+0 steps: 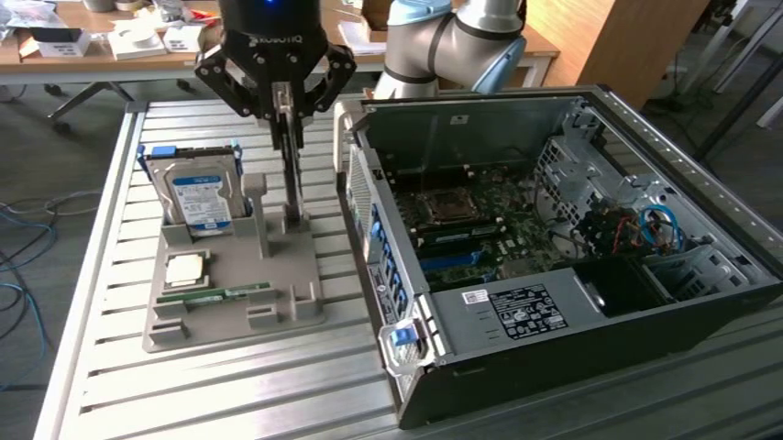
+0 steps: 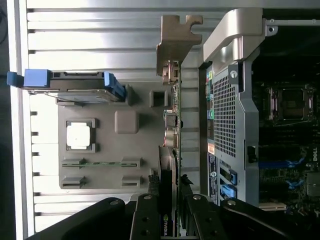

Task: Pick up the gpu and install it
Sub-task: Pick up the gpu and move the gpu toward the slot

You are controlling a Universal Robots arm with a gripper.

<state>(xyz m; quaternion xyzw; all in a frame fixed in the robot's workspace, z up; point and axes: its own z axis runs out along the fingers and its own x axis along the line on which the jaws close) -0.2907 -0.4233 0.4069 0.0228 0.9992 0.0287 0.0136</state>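
Note:
The gpu is a thin dark card standing on edge at the right side of the grey parts holder, its lower end down at the holder's slot. My gripper hangs straight above it, shut on the card's upper edge. In the wrist view the gpu runs edge-on between my black fingers, and its metal bracket sticks out at the far end. The open computer case lies just beyond the holder on the exterior view's right, motherboard exposed.
On the holder also stand a silver hard drive with blue rails, a square processor and a green memory stick. The case's perforated rear wall is close beside the card. A slatted metal table carries everything.

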